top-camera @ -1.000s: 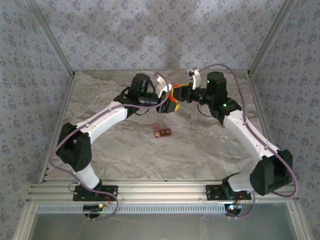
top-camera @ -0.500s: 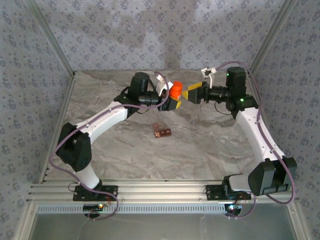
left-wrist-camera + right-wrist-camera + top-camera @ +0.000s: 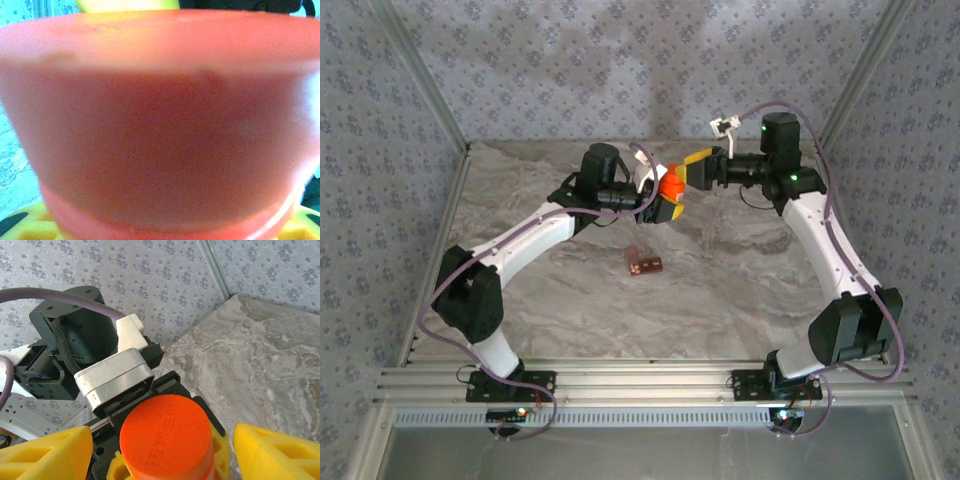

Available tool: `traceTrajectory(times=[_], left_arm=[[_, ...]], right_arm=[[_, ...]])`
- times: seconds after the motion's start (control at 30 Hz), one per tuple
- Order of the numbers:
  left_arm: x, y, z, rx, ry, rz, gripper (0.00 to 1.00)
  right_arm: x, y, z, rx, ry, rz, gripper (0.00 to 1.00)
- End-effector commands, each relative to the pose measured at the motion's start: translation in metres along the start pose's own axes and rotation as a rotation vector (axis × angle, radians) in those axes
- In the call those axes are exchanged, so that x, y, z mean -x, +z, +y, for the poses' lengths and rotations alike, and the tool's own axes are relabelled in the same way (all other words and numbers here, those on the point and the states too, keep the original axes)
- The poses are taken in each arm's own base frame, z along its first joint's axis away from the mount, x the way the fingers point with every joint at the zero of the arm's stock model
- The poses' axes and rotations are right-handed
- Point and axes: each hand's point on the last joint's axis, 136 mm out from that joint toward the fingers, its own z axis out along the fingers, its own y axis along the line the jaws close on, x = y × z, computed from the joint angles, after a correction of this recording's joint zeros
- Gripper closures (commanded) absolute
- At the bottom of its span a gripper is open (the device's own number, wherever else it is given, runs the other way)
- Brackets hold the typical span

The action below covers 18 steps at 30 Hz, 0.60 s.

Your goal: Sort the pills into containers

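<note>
On the veined grey marble-look table (image 3: 740,290) we see the containers (image 3: 644,264) lying near the middle, a flat reddish-brown strip of square cells, and behind it our left gripper (image 3: 663,203) clamps the smooth orange cylindrical bottle (image 3: 670,186), whose flat round top our right gripper (image 3: 692,172) flanks, wedge-shaped yellow fingers (image 3: 272,452) spread apart.

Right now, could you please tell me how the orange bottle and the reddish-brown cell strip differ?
The orange bottle is a bright cylinder; the reddish-brown cell strip is flat and rectangular. The bottle is held off the table by the left gripper; the strip lies on the table, untouched. The right gripper stands open around the bottle's top, far from the strip. Both are small.
</note>
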Motion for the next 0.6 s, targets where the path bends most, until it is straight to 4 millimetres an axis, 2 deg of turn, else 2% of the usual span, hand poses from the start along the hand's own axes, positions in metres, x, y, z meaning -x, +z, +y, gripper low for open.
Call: traceTrajectory(times=[0.0,0.2,0.33,0.57], left_arm=[[0.024,-0.006,-0.017,-0.045,0.069,-0.040,1.00],[0.025,-0.007,-0.019,-0.047,0.076,-0.041,1.00],[0.027,-0.007,-0.019,-0.046,0.077,-0.042,1.00],[0.029,-0.008,-0.015,-0.022,0.080,-0.050,1.00]], right_arm=[[0.005,0.005,0.007,0.013,-0.030,0.013,0.24],[0.002,0.010,0.005,0.012,-0.023,0.027,0.29],[-0.001,0.010,0.004,0.010,-0.016,0.033,0.40],[-0.011,0.014,0.003,-0.026,-0.010,0.043,0.50]])
